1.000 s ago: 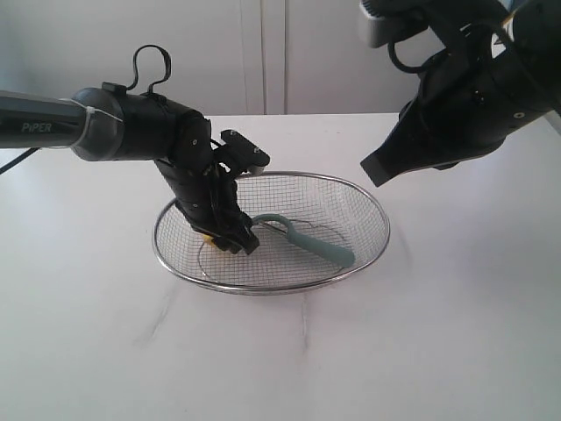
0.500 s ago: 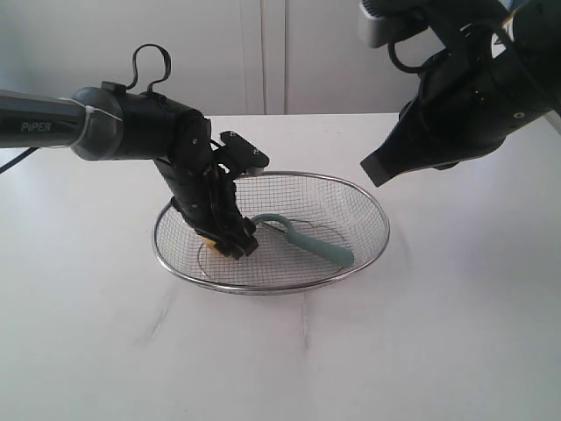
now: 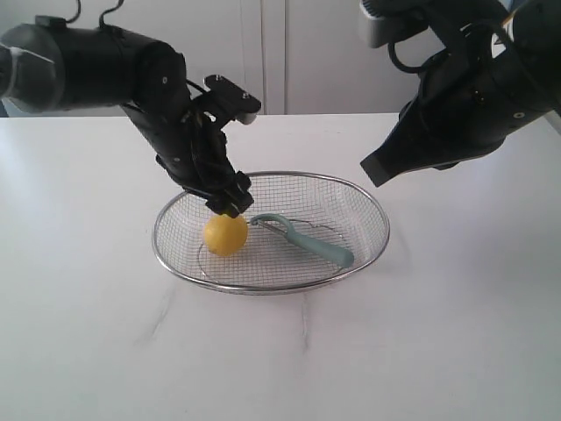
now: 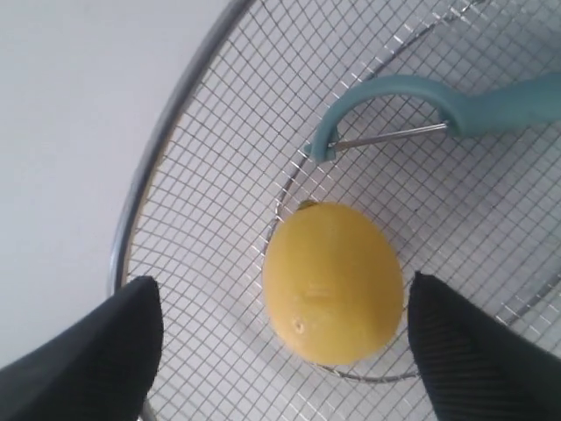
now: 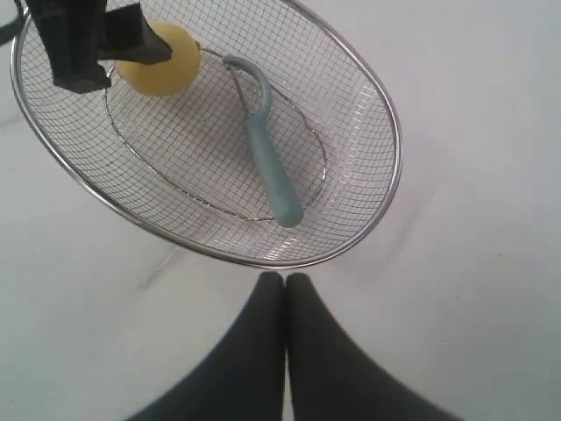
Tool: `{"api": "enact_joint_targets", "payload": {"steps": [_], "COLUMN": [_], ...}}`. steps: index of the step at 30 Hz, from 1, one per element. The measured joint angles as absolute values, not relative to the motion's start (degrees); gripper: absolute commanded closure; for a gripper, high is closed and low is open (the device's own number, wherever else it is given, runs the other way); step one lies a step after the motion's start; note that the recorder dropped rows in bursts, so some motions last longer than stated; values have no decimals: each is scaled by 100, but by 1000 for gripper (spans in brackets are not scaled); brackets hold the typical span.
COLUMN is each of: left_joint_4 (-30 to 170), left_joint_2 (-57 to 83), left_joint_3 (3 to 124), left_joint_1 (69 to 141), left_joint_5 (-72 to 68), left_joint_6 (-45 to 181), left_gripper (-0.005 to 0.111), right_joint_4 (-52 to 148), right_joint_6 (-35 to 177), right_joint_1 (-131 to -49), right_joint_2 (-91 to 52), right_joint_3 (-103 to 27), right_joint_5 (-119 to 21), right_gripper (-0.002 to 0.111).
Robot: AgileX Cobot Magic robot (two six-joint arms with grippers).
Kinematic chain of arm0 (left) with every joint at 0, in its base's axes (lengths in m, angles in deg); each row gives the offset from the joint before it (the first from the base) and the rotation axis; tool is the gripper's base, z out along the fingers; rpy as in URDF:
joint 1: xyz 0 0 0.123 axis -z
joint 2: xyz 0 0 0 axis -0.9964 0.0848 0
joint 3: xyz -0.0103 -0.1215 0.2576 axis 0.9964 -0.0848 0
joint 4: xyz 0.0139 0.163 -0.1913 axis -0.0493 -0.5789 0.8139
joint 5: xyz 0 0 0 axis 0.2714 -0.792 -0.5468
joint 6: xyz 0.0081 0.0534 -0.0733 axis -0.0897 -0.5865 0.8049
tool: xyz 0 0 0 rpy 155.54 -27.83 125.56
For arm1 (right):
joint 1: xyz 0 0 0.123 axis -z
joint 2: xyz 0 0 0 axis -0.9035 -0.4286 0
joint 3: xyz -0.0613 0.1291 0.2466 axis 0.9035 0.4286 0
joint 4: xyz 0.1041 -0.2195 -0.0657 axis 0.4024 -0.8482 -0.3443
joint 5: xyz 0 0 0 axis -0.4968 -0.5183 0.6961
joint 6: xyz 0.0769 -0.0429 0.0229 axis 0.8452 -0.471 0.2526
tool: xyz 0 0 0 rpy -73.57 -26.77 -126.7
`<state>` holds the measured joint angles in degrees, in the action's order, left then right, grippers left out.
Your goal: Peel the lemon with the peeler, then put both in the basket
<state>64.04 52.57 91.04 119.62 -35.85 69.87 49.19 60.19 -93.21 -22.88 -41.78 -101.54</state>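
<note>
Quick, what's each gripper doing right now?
Left gripper: open, empty, over the lemon in the basket.
Right gripper: shut, holding nothing.

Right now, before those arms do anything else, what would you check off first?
1. The lemon inside the basket: ok, it rests on the mesh.
2. The peeler inside the basket: ok, it lies beside the lemon, apart from it.
3. The left gripper free of the lemon: ok, jaws open with a gap on each side.
4. The right gripper empty: ok, shut on nothing, raised clear of the basket.
5. The lemon peeled: cannot tell; the skin in view looks whole.
</note>
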Motion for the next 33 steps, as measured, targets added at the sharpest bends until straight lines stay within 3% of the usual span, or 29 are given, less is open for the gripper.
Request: {"api": "enact_joint_targets", "payload": {"steps": [5,16,33], "left_joint_4": [6415,6240,5638], "left_joint_2": [4595,3271,782], "left_joint_3": [9104,8887,7325], "left_joint_1": [11962,11962,11635], "left_joint_5": [-3918,-4583,-5036], "left_joint_6": [6987,6987,7844], "left_gripper": [58,105,107], "right_joint_4": [4906,3326,2788], "right_joint_6": [6273,7695,8265], "right_joint_1": [-9321,-9321,-9321], "right_joint_2": [-2288,-2003,-1006], "right_joint_3": [-4178,-4178,-3626], "right_joint_5": [-10143,-10142,-9494], "right_gripper": [108,108,108]}}
